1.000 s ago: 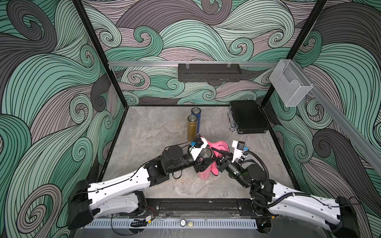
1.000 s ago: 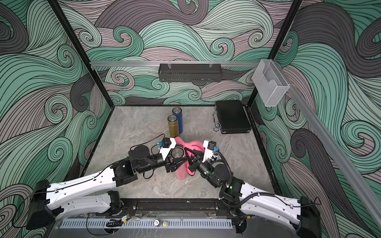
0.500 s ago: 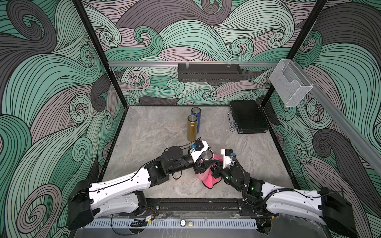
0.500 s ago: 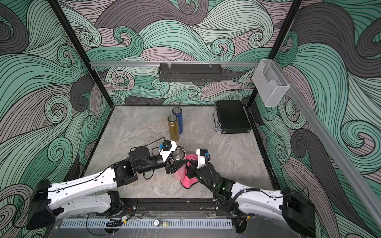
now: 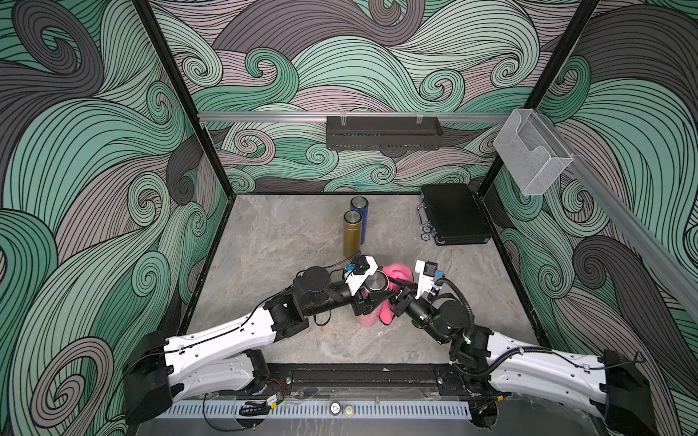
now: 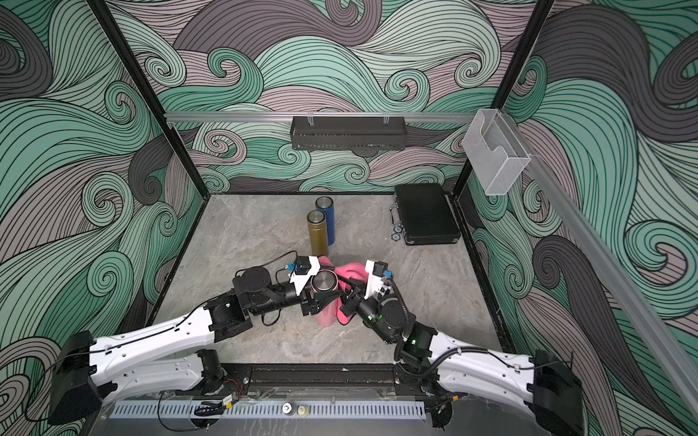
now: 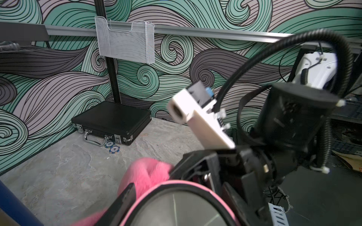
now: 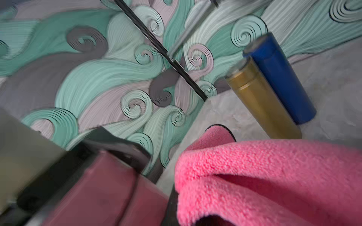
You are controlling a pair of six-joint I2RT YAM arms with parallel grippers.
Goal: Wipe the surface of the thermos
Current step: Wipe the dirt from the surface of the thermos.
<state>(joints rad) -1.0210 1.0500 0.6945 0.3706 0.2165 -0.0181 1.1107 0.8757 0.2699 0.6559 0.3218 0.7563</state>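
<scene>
— Looking for the thermos [image 5: 365,319]: where is it?
— Upright near the front middle of the desk [image 5: 287,234], lid [image 5: 377,282] up. The left hand [image 5: 371,285] is clamped round its top, so only the lid and a strip of pink wall low down show from above.
— And the right hand [image 5: 396,293]?
— Closed tight on the cloth [image 5: 397,272], pressed to the thermos's right side. Its fingertips are buried in the folds; I can't make them out.
— Wrist views help?
— Little. The left one cuts the lid off at the frame edge, with a dark finger [image 7: 121,203] on each side of it. The right one is partly blurred, mostly wall.
— Behind?
— A gold flask [image 5: 351,238] half covers a blue flask [image 5: 359,205]; well apart, a black case [image 5: 453,219] in the back right corner, chips [image 7: 112,147] by its handle, markings too small to read.
</scene>
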